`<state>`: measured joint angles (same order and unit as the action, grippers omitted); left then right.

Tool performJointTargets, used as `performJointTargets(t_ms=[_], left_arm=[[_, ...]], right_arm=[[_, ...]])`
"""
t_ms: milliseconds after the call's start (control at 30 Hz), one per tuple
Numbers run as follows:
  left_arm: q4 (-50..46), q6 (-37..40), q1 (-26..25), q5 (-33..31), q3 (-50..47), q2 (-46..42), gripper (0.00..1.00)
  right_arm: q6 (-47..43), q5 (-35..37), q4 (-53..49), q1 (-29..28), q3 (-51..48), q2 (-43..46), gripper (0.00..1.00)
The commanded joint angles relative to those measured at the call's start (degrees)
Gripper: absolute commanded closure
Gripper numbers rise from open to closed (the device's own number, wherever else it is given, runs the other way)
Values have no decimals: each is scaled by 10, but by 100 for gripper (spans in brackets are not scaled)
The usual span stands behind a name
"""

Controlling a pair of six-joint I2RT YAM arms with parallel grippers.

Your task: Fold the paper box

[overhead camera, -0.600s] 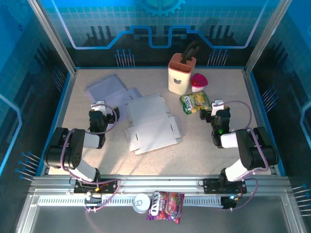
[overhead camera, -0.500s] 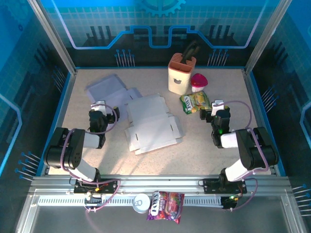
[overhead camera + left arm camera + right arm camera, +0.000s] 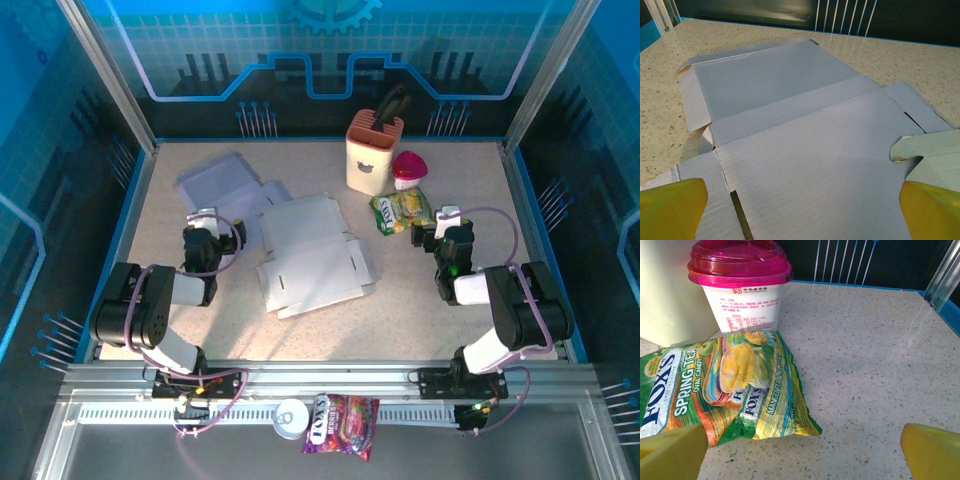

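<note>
Reading "FOX'S Spring Tea Oval Candy" on the green bag, I see left gripper and right gripper both wide, empty; speckled table, blue walls.

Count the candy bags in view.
2. The green candy bag lies on the table by the pink-lidded cup; the purple candy bag lies on the front rail. The flat cardboard could hide more.
</note>
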<state>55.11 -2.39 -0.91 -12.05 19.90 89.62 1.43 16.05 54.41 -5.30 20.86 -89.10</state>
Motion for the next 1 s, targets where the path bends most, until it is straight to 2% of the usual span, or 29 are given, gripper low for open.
performJointTargets(t_ms=[0,67,133,167,233,333,367,400,433,467,500,533,567,600,633,700,733,767,833,900,967], left_arm=[[9,13,-4,12,6,-5,1],[60,23,-19,-23,-23,-16,1],[85,41,-42,-63,-51,-51,1],[77,57,-59,-85,-59,-83,1],[25,94,-101,-127,-54,-155,1],[-106,116,-167,-171,-6,-278,1],[-190,102,-192,-206,36,-316,1],[-309,44,-206,-235,90,-348,1],[-422,-36,-204,-225,140,-369,1],[-553,-149,-201,-200,192,-387,1],[-621,-232,-195,-157,216,-399,1],[-623,-258,-186,-91,215,-408,1],[-640,-289,-166,2,223,-411,1],[-690,-324,-158,51,246,-401,5],[-740,-341,-162,79,268,-384,14],[-873,-376,-198,75,306,-349,23],[-898,-388,-216,72,301,-344,25],[-906,-395,-237,71,282,-346,28],[-908,-414,-264,68,243,-354,29],[-887,-430,-268,92,200,-356,33],[-857,-443,-267,118,163,-352,42]], right_arm=[[-7,6,11,-8,0,6,0],[-14,27,49,-25,-36,31,0],[-41,34,150,-43,-78,21,0],[-64,64,212,-67,-97,12,0],[-131,224,271,-144,-103,22,0],[-218,232,217,-208,-71,126,0],[-241,254,196,-240,-53,176,0],[-244,291,145,-273,-24,232,0],[-211,325,66,-300,7,286,0],[-145,328,-85,-328,46,353,0],[-27,283,-278,-338,86,430,0],[68,215,-389,-318,110,478,0],[147,80,-453,-271,119,517,0],[216,-8,-514,-232,138,537,0],[278,-31,-592,-219,172,535,0],[341,-36,-812,-244,266,487,0],[359,-21,-884,-274,295,462,0],[374,0,-944,-319,325,438,0],[423,34,-987,-407,324,410,0],[469,44,-959,-485,286,398,0],[509,55,-926,-544,250,382,3]])
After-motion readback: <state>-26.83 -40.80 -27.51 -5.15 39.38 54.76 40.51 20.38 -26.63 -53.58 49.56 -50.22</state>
